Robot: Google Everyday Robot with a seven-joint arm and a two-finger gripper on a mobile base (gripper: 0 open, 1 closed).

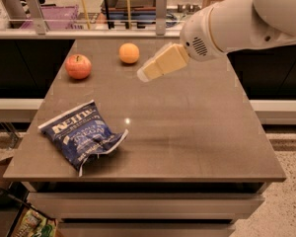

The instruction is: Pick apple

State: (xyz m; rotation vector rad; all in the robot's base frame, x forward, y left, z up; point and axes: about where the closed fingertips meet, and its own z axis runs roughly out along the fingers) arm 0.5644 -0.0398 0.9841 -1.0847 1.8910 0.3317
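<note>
The apple (pixel 78 66), red with a paler blush and a short dark stem, sits upright on the brown desk (pixel 197 127) near its far left corner, touching nothing. Every other place here is taken from that apple. To its right and slightly farther back lies a plain orange fruit (pixel 129 53), near the apple but clearly apart from it. Farther right again, just past the orange and at about the apple's depth, hangs the end effector (pixel 147 73). It is a cream-coloured block sloping down and leftward, so its tip points toward the apple's side of the desk. It is above the surface and well apart from the apple, and nothing shows in its grasp. It appears as a single pale shape, so I cannot tell whether it is wide or narrow. Behind it the white arm (pixel 237 19) runs away from the apple to the upper right edge of the view. Nearer the camera than the apple lies a crumpled dark blue snack bag (pixel 84 135) with white lettering, well apart from the fruit. Beyond the apple, past the desk's far edge, stands what looks like a purple crate (pixel 54 16).
</note>
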